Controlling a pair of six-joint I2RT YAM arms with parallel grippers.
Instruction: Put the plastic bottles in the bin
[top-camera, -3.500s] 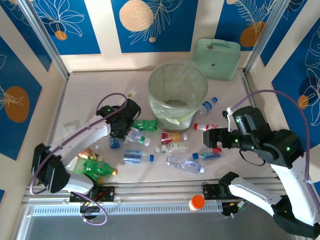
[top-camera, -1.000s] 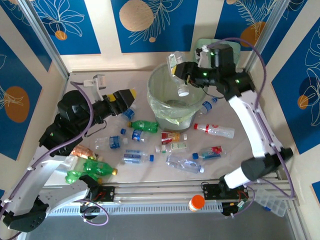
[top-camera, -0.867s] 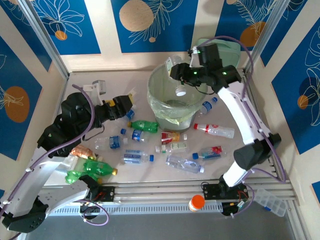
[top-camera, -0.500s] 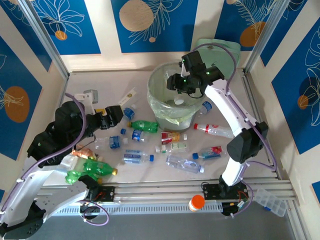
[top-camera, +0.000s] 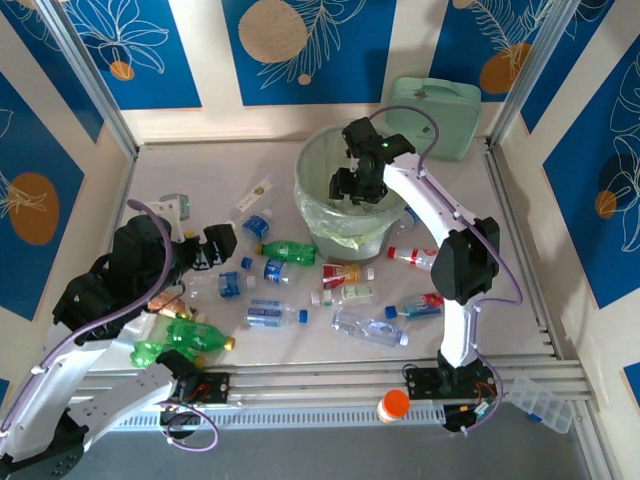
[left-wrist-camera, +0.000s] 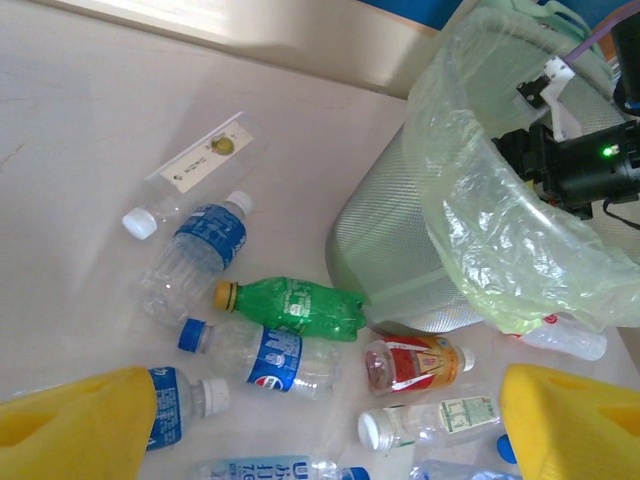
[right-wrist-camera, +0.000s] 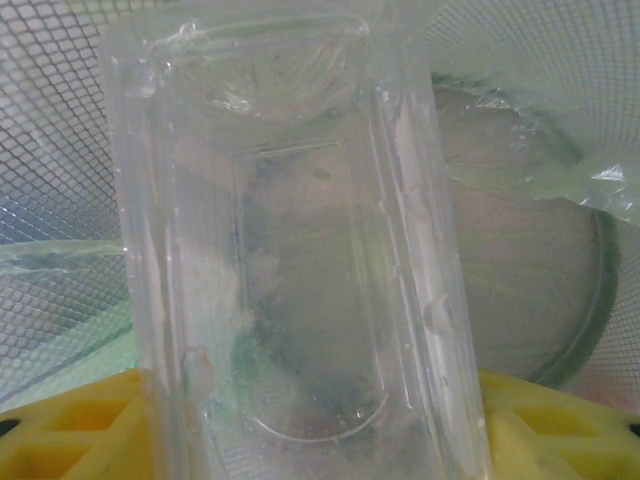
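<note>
Down inside the bin (top-camera: 318, 228), a clear bottle (right-wrist-camera: 300, 250) sits between the right gripper's (top-camera: 348, 187) 2 yellow pads (right-wrist-camera: 70, 425), which touch its sides with the jaws partly apart, opening. Other bottles (top-camera: 275, 314) lie scattered on the table (top-camera: 200, 160) in front of the bin. The left gripper (top-camera: 220, 245) hovers above them toward the left, its jaws wide and empty.

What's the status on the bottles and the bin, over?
Left gripper open, empty, above loose bottles. Right gripper inside the bin, clear bottle between its fingers, grip unclear. Nothing seen in the way.
</note>
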